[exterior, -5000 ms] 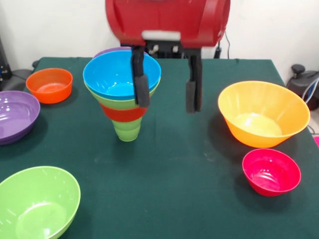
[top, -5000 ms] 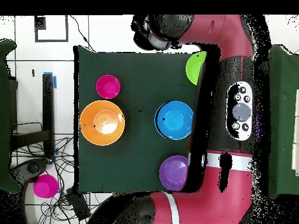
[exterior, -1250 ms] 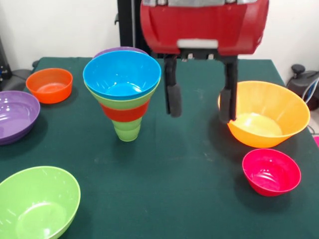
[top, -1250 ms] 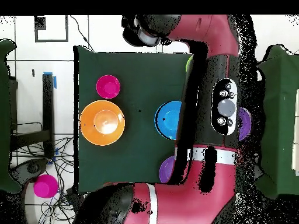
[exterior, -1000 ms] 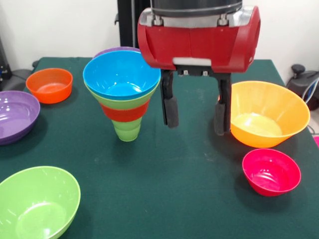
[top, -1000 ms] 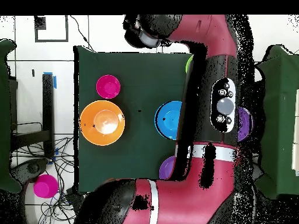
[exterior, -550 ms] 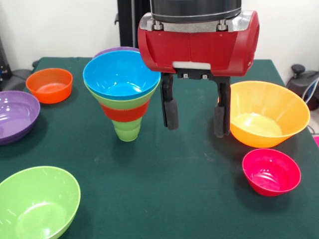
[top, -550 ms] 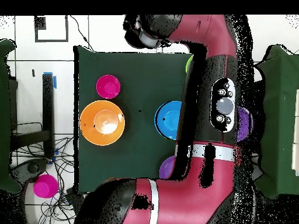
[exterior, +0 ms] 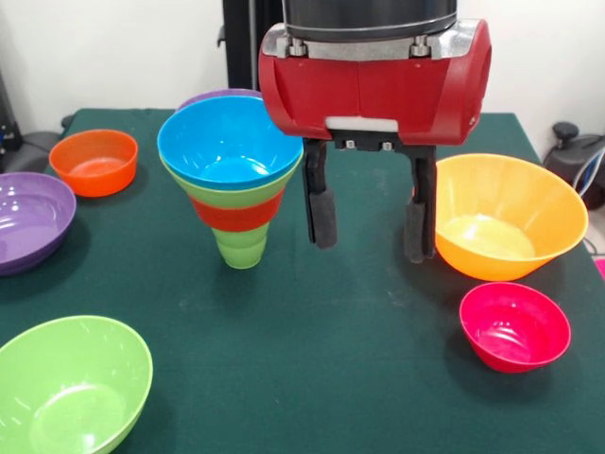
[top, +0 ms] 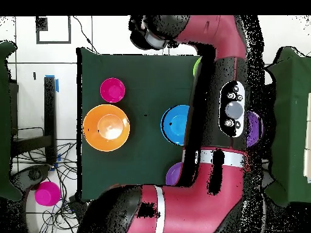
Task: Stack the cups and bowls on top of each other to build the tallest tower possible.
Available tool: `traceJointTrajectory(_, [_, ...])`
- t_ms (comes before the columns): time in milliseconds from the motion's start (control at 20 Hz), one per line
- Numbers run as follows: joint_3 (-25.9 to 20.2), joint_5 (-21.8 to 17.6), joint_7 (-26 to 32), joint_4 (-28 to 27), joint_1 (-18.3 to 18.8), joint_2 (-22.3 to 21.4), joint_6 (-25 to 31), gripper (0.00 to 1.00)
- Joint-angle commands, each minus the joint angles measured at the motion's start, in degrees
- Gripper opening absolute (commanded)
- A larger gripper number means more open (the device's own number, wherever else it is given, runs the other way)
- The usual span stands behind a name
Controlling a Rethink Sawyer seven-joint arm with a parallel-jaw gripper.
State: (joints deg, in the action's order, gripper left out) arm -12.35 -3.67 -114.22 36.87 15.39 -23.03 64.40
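Observation:
The tower (exterior: 233, 184) stands left of centre in the front view: a light-green cup (exterior: 241, 248) at the base, then an orange-red bowl (exterior: 236, 214), a green bowl and a blue bowl (exterior: 230, 142) on top. From overhead the blue bowl (top: 174, 125) is half hidden by the arm. My gripper (exterior: 369, 225) hangs open and empty between the tower and the large orange bowl (exterior: 499, 216), well above the table. Its right finger (exterior: 418, 225) sits next to that bowl's left rim.
A pink-red bowl (exterior: 515, 326) sits front right, a lime-green bowl (exterior: 71, 385) front left. At the left are a purple bowl (exterior: 28, 219) and a small orange-red bowl (exterior: 94, 162). Another purple bowl (exterior: 222, 96) peeks out behind the tower. Overhead, the orange bowl (top: 106, 127) and pink bowl (top: 112, 90) lie left of the arm.
The gripper, which was beside the blue bowl's rim on the tower, has moved right toward the large orange bowl and come lower, staying open. The tower has not moved.

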Motion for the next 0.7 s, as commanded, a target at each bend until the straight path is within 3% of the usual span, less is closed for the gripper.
traceJointTrajectory(50, [-5.3,-3.6,14.2,-4.4,0.2,4.1,2.7,1.0])
traceJointTrajectory(200, [-6.6,-5.1,18.1,-10.6,0.9,7.2,4.7,1.0])
traceJointTrajectory(400, [-6.5,-5.5,20.7,-12.7,1.3,7.9,5.6,1.0])
traceJointTrajectory(600, [-9.3,-9.2,24.8,-21.7,2.0,11.6,8.1,1.0])
traceJointTrajectory(700, [-10.4,-9.9,26.4,-22.4,2.8,12.6,7.9,1.0])
